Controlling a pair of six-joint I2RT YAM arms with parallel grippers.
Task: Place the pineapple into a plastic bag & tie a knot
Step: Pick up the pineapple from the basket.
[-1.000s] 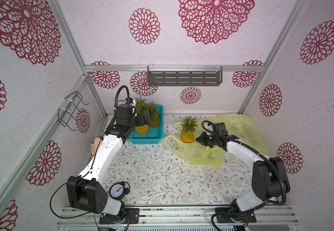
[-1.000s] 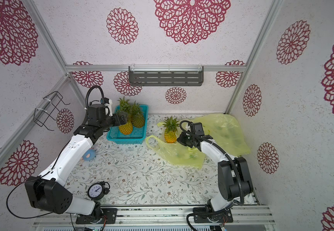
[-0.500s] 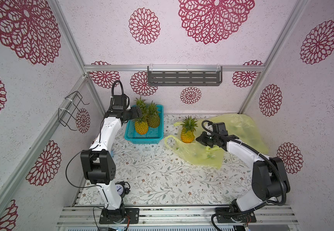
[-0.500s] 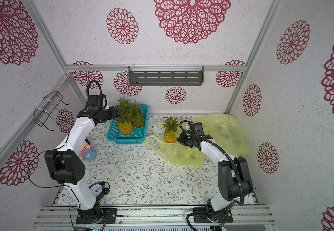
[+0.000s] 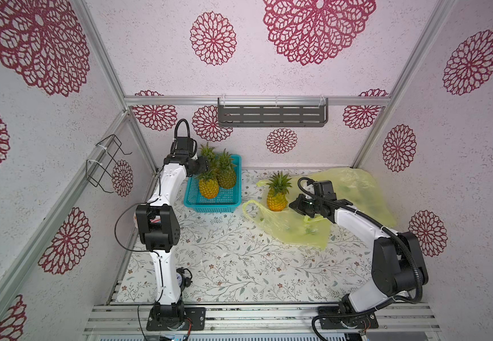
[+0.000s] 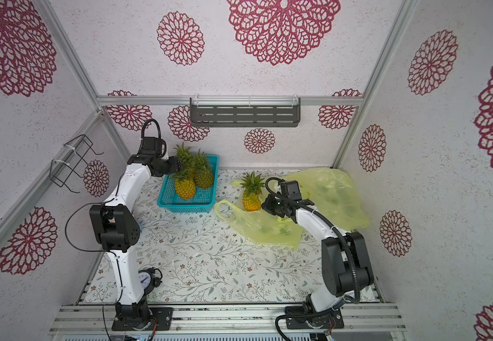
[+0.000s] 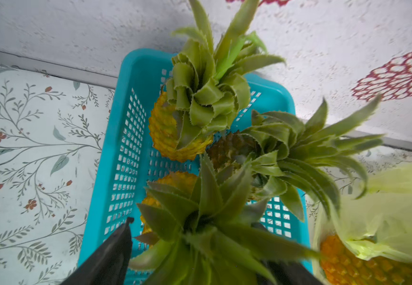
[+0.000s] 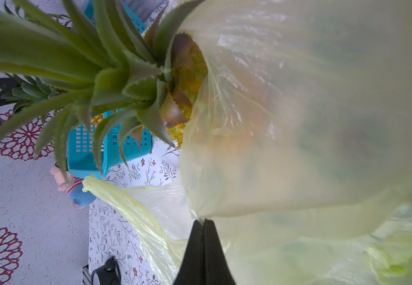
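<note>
Tool R (image 8: 203,223) tight on yellow bag (image 8: 286,123) edge; tool L (image 7: 192,222) wide, astride front pineapple (image 7: 210,195) crown in basket (image 7: 112,148).

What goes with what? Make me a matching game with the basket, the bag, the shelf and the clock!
Things:
1. basket
2. bag
3. shelf
4. clock

Clues:
A. grey, on the back wall
B. pinched by the right hand
C. teal, with pineapples inside
D. by the base of the left arm

Pairs: 1-C, 2-B, 3-A, 4-D
</note>
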